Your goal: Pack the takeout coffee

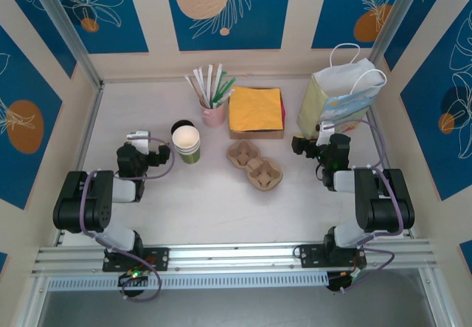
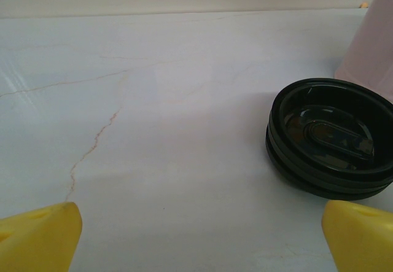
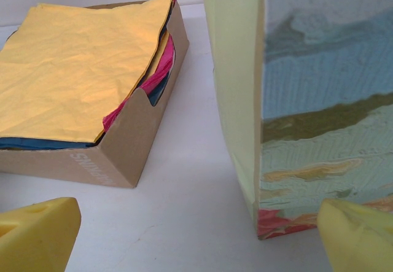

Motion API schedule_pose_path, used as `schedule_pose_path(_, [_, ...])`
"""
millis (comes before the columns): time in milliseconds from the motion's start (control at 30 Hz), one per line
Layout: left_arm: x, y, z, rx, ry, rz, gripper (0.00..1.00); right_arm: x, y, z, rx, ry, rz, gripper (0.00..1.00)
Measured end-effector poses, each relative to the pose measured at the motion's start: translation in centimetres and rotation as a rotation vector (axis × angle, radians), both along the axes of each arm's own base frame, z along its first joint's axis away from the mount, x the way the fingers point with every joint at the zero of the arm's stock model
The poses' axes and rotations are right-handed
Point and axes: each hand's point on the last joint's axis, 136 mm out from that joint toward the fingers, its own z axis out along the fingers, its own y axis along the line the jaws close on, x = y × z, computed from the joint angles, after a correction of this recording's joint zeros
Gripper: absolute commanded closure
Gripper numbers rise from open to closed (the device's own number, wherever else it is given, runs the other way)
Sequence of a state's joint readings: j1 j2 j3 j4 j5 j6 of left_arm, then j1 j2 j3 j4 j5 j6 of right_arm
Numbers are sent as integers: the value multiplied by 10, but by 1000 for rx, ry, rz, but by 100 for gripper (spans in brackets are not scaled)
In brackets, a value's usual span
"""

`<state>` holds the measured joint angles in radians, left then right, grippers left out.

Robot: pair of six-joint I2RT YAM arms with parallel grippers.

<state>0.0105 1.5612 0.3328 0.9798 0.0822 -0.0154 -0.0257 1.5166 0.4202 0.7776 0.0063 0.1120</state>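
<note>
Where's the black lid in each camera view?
Top external: black lid left of centre, just behind the green cups.
Left wrist: black lid on the right side, flat on the table.
Right wrist: faces the napkin box and paper bag.
Shared landmark: pink cup, right of the lid in both.

Counter (image 1: 221,209): smooth, pale stone-look surface with faint veins and a low sheen. Cardboard box (image 3: 123,155): matt brown board; the napkins (image 3: 73,69) in it are thin creased paper. Bag (image 3: 325,100) right of the box: finely ribbed printed paper. Carrier (image 1: 254,164) nearer than the box: rough matt moulded pulp. Black lids (image 2: 331,140) left of the box: glossy plastic. Left tool (image 2: 199,241) fingers (image 2: 37,238): matt yellow plastic.
</note>
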Motion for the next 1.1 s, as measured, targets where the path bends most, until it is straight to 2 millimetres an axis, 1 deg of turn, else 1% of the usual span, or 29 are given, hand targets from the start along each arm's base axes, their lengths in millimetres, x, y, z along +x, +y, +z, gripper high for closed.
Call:
schedule_pose_path(733, [1, 0, 1, 0, -2, 0, 0, 0, 0, 0, 0, 0, -1, 1])
schedule_pose_path(1000, [-1, -2, -2, 3, 23, -13, 0, -1, 2, 1, -13, -1, -8, 1])
schedule_pose_path(1033, [-2, -2, 0, 3, 30, -12, 0, -3, 3, 2, -21, 3, -9, 1])
schedule_pose_path(1100, [-3, 0, 12, 7, 24, 0, 0, -8, 5, 10, -28, 8, -13, 1])
